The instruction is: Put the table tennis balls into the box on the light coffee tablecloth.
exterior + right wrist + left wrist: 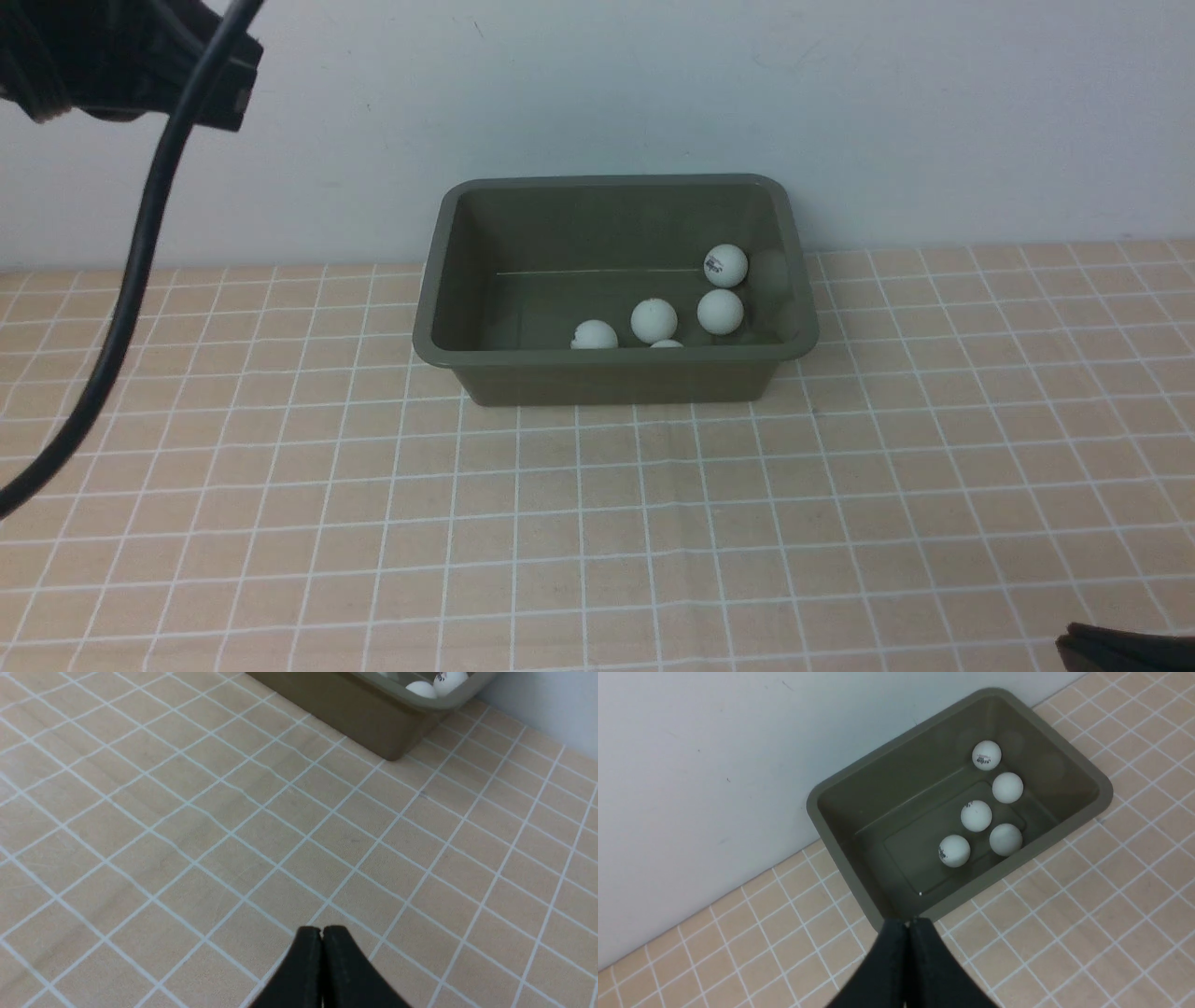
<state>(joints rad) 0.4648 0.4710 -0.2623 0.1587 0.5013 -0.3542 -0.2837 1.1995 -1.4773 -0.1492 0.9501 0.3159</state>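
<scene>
Though scattered—five table tennis balls (976,815), one box (840,826)

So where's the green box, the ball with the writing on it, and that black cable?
green box (616,381), front view, near outer wall.
ball with the writing (725,265), front view, middle of the ball.
black cable (140,252), front view, mid-length of the cable.

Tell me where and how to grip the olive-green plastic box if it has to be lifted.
Probably best by the flared rim of the olive-green plastic box, on the long wall nearest the robot, coming straight down from above. That rim juts outward and its outer side is free; the far wall seems to stand close to the backdrop. One finger would go inside, where white table tennis balls lie close by.
</scene>
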